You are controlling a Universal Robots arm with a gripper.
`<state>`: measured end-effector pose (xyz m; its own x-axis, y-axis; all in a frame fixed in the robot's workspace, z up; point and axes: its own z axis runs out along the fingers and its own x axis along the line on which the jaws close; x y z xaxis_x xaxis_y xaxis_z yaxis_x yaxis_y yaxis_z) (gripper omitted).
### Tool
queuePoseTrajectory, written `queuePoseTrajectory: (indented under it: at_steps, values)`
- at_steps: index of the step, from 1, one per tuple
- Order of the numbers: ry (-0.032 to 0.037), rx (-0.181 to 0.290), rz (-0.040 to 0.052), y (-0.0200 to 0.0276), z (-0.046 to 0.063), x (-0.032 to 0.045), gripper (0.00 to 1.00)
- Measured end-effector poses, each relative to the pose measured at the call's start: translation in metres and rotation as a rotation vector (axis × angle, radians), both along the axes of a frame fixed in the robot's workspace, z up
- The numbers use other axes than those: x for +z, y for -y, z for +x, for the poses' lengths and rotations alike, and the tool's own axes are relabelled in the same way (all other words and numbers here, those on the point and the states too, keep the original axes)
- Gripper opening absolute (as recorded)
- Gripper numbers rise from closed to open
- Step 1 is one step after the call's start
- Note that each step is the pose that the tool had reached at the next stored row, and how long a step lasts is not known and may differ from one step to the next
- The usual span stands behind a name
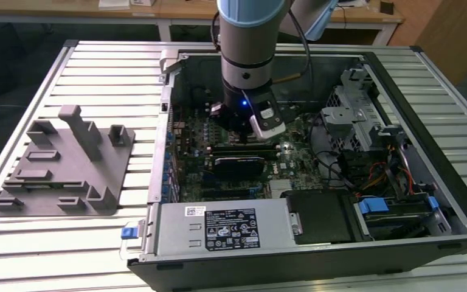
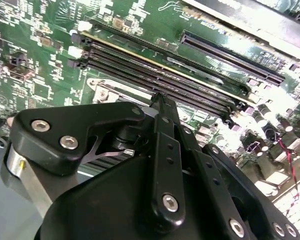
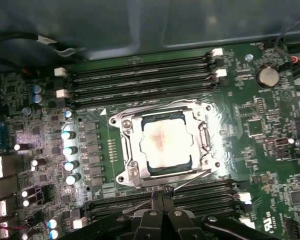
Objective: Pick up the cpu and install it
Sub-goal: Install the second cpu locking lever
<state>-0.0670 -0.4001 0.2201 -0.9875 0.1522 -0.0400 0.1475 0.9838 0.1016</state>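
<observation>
On the exterior view's left, the grey plastic fixture block (image 1: 61, 163) sits on the slatted bench (image 1: 87, 67), well apart from the work. Moving right, the open computer case (image 1: 315, 243) lies on its side with the green motherboard (image 1: 193, 131) facing up.

The cpu (image 3: 164, 145) is already down in its socket (image 3: 162, 150) in the first wrist view: a pale metal plate with a darker rim, lying flat inside the silver retention frame (image 3: 131, 150), between two banks of memory slots (image 3: 140, 77). I would judge it light, stiff and thin, with a smooth top that offers little grip, and fragile on its underside; the safe hold would be by two opposite edges, kept level, never pressing on the plate. With the frame around it now, those edges look hardly reachable.

The arm (image 1: 250, 42) comes straight down from the far side into the middle of the case, wrist vertical, a small blue light showing on it. The tool (image 3: 160, 197) points down at the board just beside the socket's near edge, above the memory slots there. Its two fingertips (image 2: 160, 100) appear drawn narrow together, tips nearly meeting, with nothing between them as far as I can see.
</observation>
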Motion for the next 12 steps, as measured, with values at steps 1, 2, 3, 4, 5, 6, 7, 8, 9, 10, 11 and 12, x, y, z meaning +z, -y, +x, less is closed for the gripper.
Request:
queuePoseTrajectory:
  at_steps: [1, 2, 3, 4, 5, 6, 7, 8, 9, 10, 11, 12]
  values:
    - [0.0000, 0.002, 0.0031, 0.0008, -0.001, -0.0006, 0.11]
    - [0.0000, 0.004, 0.0070, 0.0018, -0.002, -0.0012, 0.11]
    - [0.0000, 0.005, 0.0115, 0.0028, -0.002, -0.0017, 0.11]
    - [0.0000, 0.006, 0.0165, 0.0038, -0.003, -0.0023, 0.11]
    - [0.0000, 0.008, 0.0225, 0.0047, -0.004, -0.0029, 0.11]
    - [0.0001, 0.009, 0.0292, 0.0055, -0.004, -0.0035, 0.11]
    - [0.0002, 0.010, 0.0363, 0.0063, -0.005, -0.0041, 0.11]
    - [0.0001, 0.011, 0.0435, 0.0072, -0.006, -0.0047, 0.11]
    - [0.0001, 0.012, 0.0492, 0.0081, -0.006, -0.0053, 0.11]
    - [0.0002, 0.013, 0.0535, 0.0091, -0.007, -0.0059, 0.11]
    - [0.0000, 0.014, 0.0566, 0.0103, -0.007, -0.0065, 0.11]
    - [0.0001, 0.015, 0.0595, 0.0115, -0.007, -0.0071, 0.11]
